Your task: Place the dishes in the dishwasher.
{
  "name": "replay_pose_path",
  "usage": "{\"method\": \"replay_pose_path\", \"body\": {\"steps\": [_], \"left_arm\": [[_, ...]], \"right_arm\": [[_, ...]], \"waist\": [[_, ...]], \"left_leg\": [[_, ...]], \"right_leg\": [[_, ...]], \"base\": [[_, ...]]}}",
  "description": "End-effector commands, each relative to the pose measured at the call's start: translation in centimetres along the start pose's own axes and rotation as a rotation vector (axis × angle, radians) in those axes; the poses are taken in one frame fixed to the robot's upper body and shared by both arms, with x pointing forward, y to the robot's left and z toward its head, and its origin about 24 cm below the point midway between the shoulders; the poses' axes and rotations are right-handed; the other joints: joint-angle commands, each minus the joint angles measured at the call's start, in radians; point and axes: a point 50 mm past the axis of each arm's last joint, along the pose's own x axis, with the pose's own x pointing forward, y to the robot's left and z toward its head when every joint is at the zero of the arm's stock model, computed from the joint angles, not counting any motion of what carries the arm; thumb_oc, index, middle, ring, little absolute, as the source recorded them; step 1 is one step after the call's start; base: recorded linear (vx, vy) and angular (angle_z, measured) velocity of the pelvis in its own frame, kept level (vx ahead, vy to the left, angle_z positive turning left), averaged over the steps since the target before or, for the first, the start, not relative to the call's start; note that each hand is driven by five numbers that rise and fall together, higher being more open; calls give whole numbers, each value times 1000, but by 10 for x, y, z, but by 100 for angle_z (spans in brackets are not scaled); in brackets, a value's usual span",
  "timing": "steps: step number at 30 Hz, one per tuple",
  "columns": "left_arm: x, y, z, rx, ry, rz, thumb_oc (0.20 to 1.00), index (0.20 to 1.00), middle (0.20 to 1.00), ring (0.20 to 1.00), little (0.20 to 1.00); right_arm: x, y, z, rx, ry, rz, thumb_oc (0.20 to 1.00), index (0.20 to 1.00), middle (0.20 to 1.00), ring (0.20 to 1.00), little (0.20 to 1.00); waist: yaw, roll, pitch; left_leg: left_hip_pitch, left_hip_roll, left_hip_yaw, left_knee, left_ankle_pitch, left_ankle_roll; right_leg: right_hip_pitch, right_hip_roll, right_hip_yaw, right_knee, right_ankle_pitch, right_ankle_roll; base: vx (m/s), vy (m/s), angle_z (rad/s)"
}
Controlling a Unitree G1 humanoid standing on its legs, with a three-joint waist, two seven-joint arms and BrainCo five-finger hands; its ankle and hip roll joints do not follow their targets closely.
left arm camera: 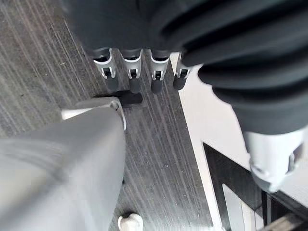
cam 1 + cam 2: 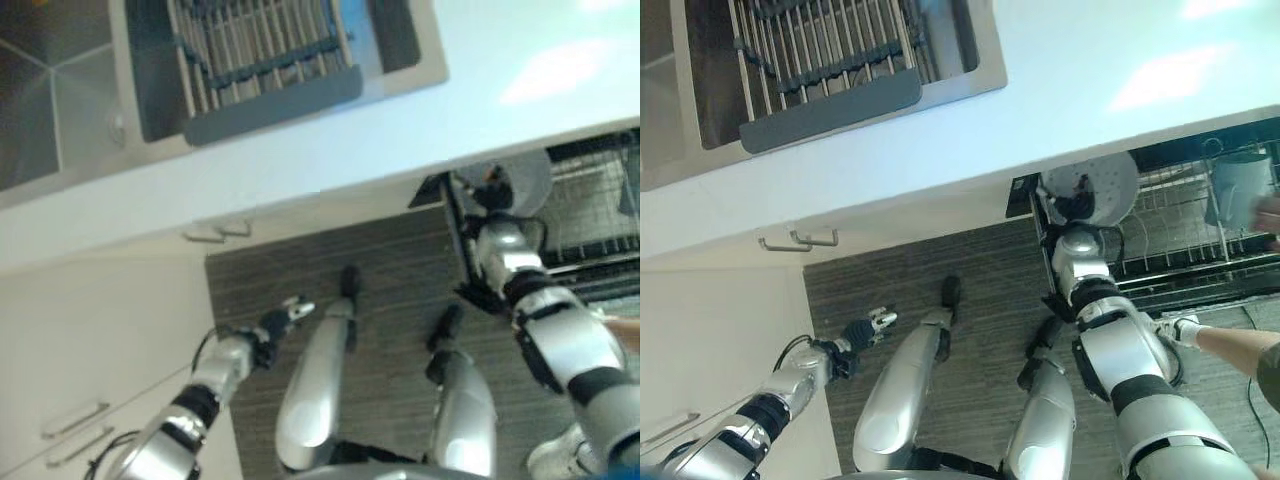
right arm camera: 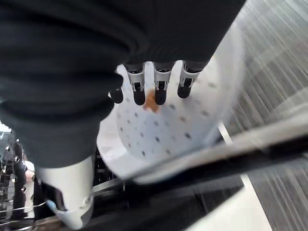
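A white speckled plate is under the open right hand, whose fingers are straight over its face, as is seen in the right wrist view where the dark fingertips lie against the plate. The plate lies at the front corner of the pulled-out dishwasher rack, just under the edge of the counter; whether its rim already rests between the tines cannot be told. Further along the rack a grey cup-like vessel is seen standing, and a person's hand is seen just beside it, with a person's sleeved arm reaching in lower down.

The left hand hangs low over the dark wood-grain floor, near the white cabinet, with its fingers straight and nothing held.

On the counter, a dish drainer with metal ribs is set in the sink; no dishes can be made out on it.

The task is judged to be well under way: one plate is at the point of being racked. What is left, as far as can be seen, is the seating of this plate upright in the rack.
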Motion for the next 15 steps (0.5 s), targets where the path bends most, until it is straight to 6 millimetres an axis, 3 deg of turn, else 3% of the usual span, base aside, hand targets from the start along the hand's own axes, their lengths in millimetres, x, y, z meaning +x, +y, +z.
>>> {"method": "replay_pose_path", "body": {"steps": [1, 9, 15], "left_arm": [[-8, 1, -27, -25, 60, 7, 1000, 1000, 1000, 1000, 1000], [-21, 13, -61, -89, 137, 97, 1000, 1000, 1000, 1000, 1000], [-34, 17, -87, -135, 199, 166, 1000, 1000, 1000, 1000, 1000]], "right_arm": [[-4, 3, 15, 10, -125, -29, 1000, 1000, 1000, 1000, 1000], [-26, 12, -9, -35, -133, -89, 1000, 1000, 1000, 1000, 1000], [-50, 12, -33, -31, -137, -59, 1000, 1000, 1000, 1000, 1000]], "waist": [[19, 0, -14], [-16, -51, -17], [-48, -95, -79]], "left_leg": [[-20, -1, -40, 38, -50, -31], [91, 42, -12, 7, -53, -48], [180, 67, 18, -45, -50, -59]], "right_leg": [[49, 30, 50, 44, -54, -9], [174, 55, 59, -14, -64, -7], [275, 71, 59, -74, -68, -4]], "base": [[59, -68, 0], [49, -55, -6], [79, -52, -15]]}}
